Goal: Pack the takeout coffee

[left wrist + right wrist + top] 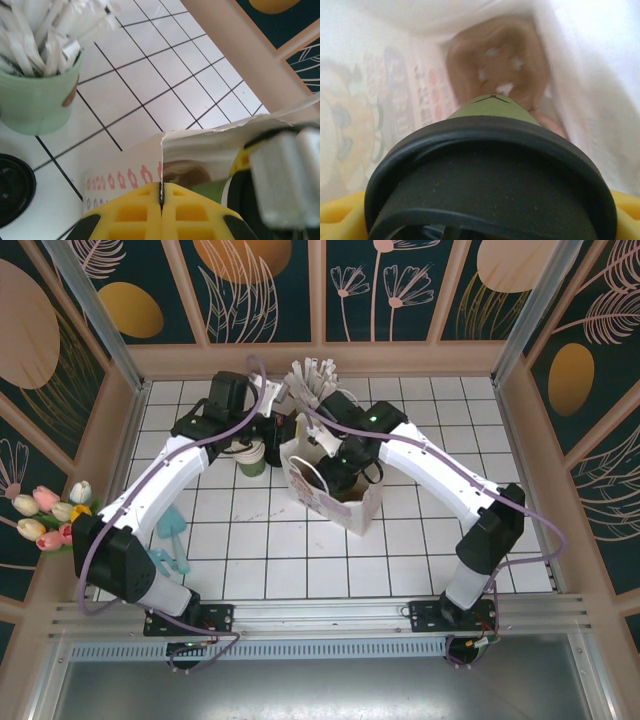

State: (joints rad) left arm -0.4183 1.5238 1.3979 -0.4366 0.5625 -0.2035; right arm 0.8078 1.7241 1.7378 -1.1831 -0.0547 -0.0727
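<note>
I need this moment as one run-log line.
left tool: shut on white paper bag rim | right tool: holds dark green paper cup, black lid, inside bag

Takeout coffee [492, 109] looks matt paper, lid [490, 167] plastic.

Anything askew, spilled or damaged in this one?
No spill that I can see, but the paper bag's rim looks torn. The paper bag sits askew to the tile grid, its edge pinched by the left claw; that looks deliberate.
</note>
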